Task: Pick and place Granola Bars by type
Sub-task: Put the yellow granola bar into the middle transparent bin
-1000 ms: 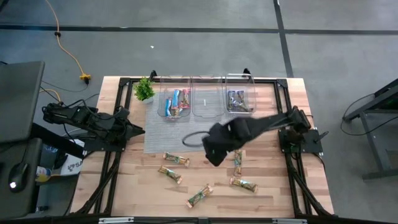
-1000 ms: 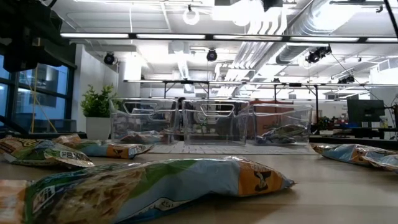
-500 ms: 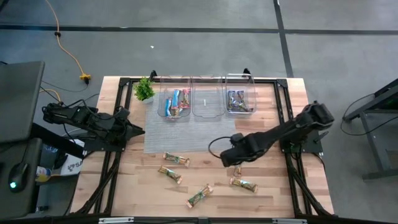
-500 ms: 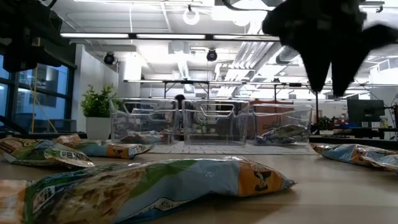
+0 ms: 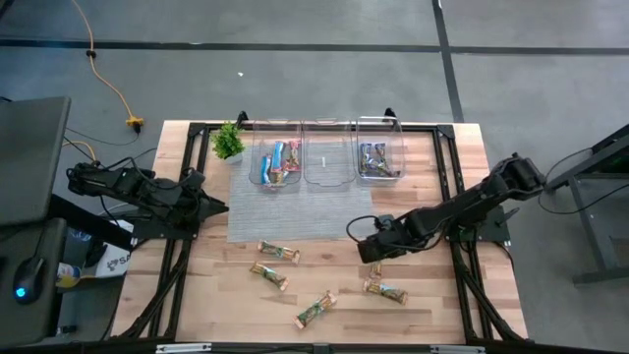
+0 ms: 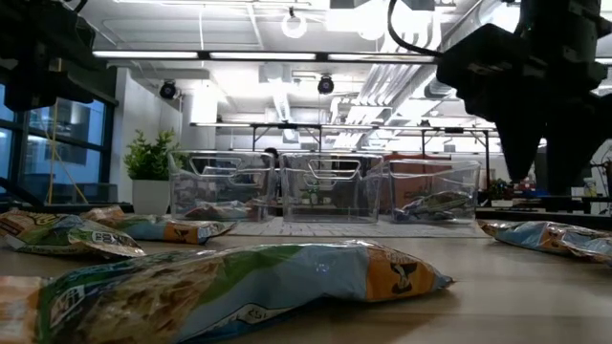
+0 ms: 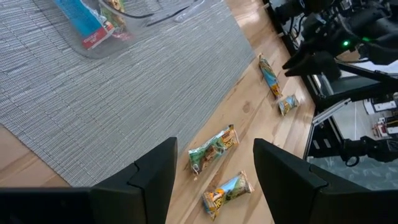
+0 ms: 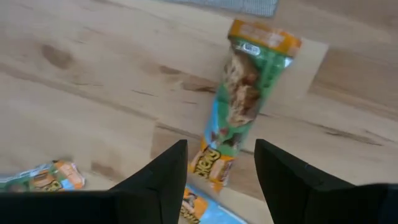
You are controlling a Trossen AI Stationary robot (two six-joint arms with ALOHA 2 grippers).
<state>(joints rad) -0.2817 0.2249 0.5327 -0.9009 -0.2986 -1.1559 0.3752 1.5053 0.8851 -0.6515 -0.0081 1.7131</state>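
Grey floor surrounds the wooden worktop (image 5: 197, 295) from above; three clear bins (image 5: 327, 157) stand on a grey mat, the outer two holding bars, while five green granola bars (image 5: 278, 254) lie loose in front. The right gripper (image 5: 371, 251) hangs over one of them, jaws open and empty; the left gripper (image 5: 211, 204) waits at the mat's left edge, jaws also open.

At table height, the right gripper hangs above the far bar (image 6: 545, 236).

Past the left wrist, two bars lie just off the mat.

Under the right wrist, the green bar (image 8: 245, 106) lies skewed to the open jaws, another wrapper close by: closing could pinch only a slippery end or nudge the neighbour.
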